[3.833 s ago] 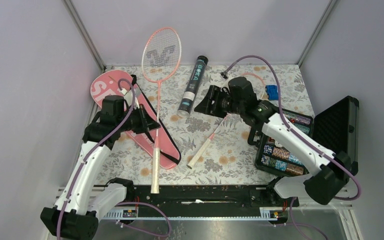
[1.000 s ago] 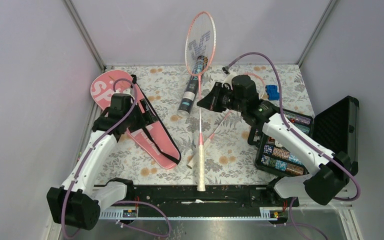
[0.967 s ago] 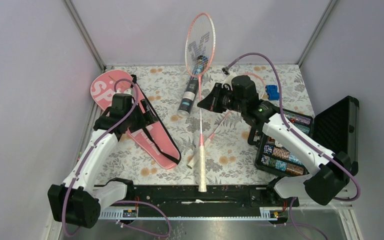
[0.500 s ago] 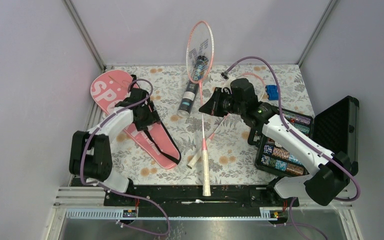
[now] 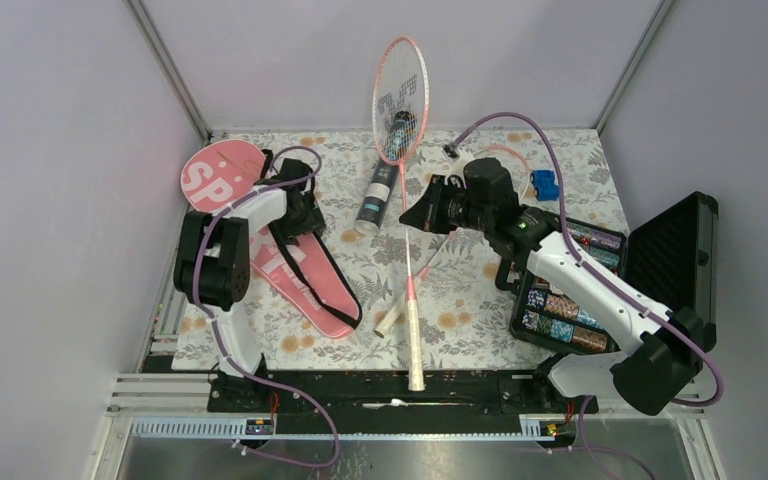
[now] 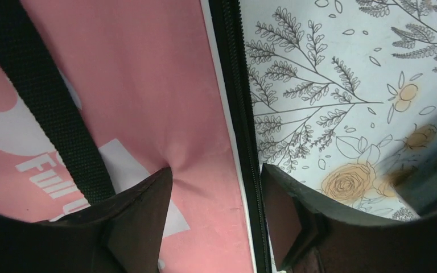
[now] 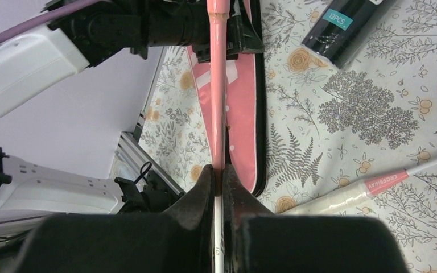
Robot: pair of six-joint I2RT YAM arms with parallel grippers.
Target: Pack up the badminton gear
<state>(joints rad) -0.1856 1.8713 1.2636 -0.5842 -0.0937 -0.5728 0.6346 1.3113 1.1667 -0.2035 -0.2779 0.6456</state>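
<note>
at the left of the flowered table [image 5: 460, 330] the long pink bag [image 5: 218, 175] lies flat, and the left gripper [image 6: 216, 193] is low over it with its jaws apart, astride the bag's black zip edge [image 6: 240, 114]. right of centre the right gripper [image 7: 219, 173] is clamped tight on the thin shaft of one pink racket [image 7: 217, 102], which hangs above the table with its head past the far edge and its cream handle toward the arm bases. under it the second racket [image 5: 392, 318] lies on the cloth, and the black tube [image 5: 378, 195] lies between bag and right gripper.
</note>
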